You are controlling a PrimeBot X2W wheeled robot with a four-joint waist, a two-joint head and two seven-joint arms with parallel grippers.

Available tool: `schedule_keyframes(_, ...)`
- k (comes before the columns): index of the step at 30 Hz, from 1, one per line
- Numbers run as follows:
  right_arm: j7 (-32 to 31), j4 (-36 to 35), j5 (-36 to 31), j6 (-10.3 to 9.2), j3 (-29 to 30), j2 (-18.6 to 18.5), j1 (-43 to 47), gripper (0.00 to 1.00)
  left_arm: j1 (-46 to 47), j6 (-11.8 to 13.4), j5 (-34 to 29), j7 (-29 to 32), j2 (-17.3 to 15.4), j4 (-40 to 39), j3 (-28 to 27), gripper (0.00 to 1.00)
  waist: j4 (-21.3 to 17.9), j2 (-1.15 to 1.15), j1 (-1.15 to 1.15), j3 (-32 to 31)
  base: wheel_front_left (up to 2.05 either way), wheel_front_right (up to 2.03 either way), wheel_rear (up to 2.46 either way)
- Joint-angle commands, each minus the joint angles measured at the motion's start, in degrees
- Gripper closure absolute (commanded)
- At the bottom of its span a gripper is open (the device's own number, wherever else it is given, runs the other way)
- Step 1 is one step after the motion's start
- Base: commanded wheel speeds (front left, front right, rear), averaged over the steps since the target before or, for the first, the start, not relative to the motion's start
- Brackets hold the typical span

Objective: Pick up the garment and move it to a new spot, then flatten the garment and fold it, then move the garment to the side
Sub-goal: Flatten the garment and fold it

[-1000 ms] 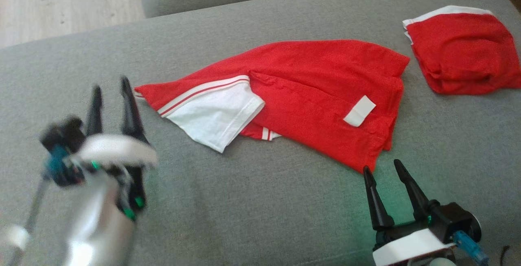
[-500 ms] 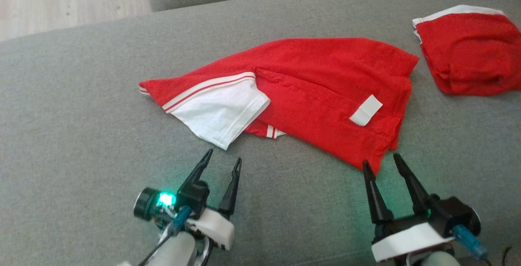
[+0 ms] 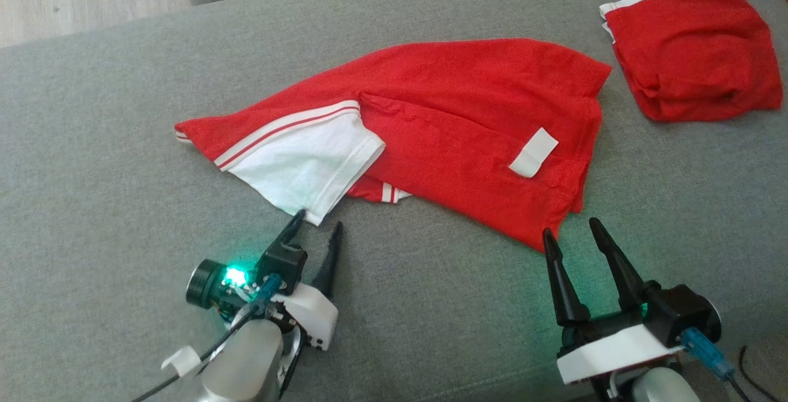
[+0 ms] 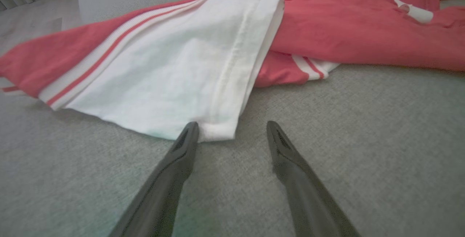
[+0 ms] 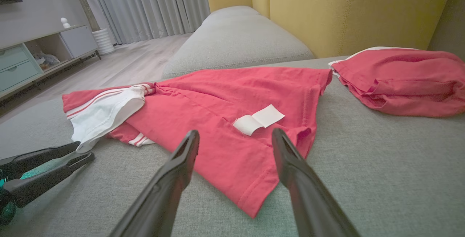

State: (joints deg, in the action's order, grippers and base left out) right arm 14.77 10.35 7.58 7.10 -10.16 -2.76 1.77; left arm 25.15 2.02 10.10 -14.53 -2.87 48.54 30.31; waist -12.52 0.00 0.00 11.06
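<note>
Shirt (image 3: 468, 112) lies rumpled mid-cushion (image 3: 92, 174), with the white sleeve (image 3: 301, 168) flopped over the red at near left. Looks like the grasp step ahead of lifting or flattening; can't tell which. Left gripper (image 3: 318, 220) is open, 1 fingertip at the sleeve's near corner, nothing pinched. Right gripper (image 3: 569, 228) is open, just short of the near hem corner (image 5: 254, 200). Next, I'd say: both advance until cloth sits between the fingers, then close. 2nd red garment (image 3: 689, 51) sits far right, apart.
</note>
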Motion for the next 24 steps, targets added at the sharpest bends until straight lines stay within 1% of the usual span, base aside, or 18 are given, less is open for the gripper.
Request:
schedule_keyframes(1, 0.23, -1.45, 0.42, 0.39, -1.3, -0.25, -1.59, 0.0, 2.51, 0.33, 0.16, -0.47, -0.15, -0.83, -1.1, 0.19, -0.13, 0.0, 0.0, 0.16, 0.0, 0.0, 0.0)
schedule_keyframes(2, 0.23, -1.41, 0.36, 0.39, -1.2, -0.24, -1.71, 0.0, 3.06, 0.52, 0.21, -0.47, -0.12, -0.25, -1.11, 0.57, -0.15, 0.0, 0.0, 0.39, 0.0, 0.0, 0.0)
schedule_keyframes(4, 0.23, -1.24, 0.74, 0.39, -0.65, -0.22, -1.74, 0.0, 3.42, 0.84, 0.23, -0.47, -0.11, 0.09, -1.26, 0.87, -0.02, 0.0, 0.0, 0.55, 0.0, 0.0, 0.0)
schedule_keyframes(5, 0.23, -1.15, 0.76, 0.39, -0.5, -0.22, -1.77, 0.0, 3.52, 1.06, 0.18, -0.47, -0.1, 0.03, -1.34, 1.0, 0.11, 0.0, 0.0, 0.58, 0.0, 0.0, 0.0)
schedule_keyframes(10, 0.23, -0.5, 0.72, 0.39, 0.53, -0.2, -1.45, 0.0, 3.14, 1.57, -0.22, -0.47, -0.09, -1.34, -1.63, 1.0, 1.01, 0.0, 0.0, 0.21, 0.0, 0.0, 0.0)
schedule_keyframes(12, 0.23, 0.14, 1.51, 0.39, 2.15, -0.18, -1.24, 0.0, 2.55, 2.4, -0.71, -0.47, -0.54, -3.51, -2.2, 1.0, 1.53, 0.0, 0.0, -0.21, 0.0, 0.0, 0.0)
schedule_keyframes(15, 0.23, 2.2, 5.32, 0.39, 4.85, -0.15, -1.46, 0.0, 0.91, 4.24, -2.02, -0.47, -2.37, -8.07, -3.25, 1.0, 2.24, 0.0, 0.0, -0.92, 0.0, 0.0, 0.0)
schedule_keyframes(18, 0.23, 4.93, 8.5, 0.39, 5.78, -0.13, -2.79, 0.0, -1.06, 5.52, -3.06, -0.47, -4.63, -12.46, -4.36, 1.0, 3.04, 0.0, 0.0, -1.41, 0.0, 0.0, 0.0)
schedule_keyframes(23, 0.23, 10.56, 9.83, 0.39, 6.05, -0.13, -6.75, 0.0, -2.86, 6.06, -3.92, -0.47, -7.6, -17.95, -5.98, 1.0, 4.23, 0.0, 0.0, -1.52, 0.0, 0.0, 0.0)
schedule_keyframes(24, 0.23, 13.94, 10.01, 0.39, 6.15, -0.13, -8.57, 0.0, -3.1, 6.17, -4.13, -0.47, -8.23, -19.29, -6.43, 1.0, 4.58, 0.0, 0.0, -1.47, 0.0, 0.0, 0.0)
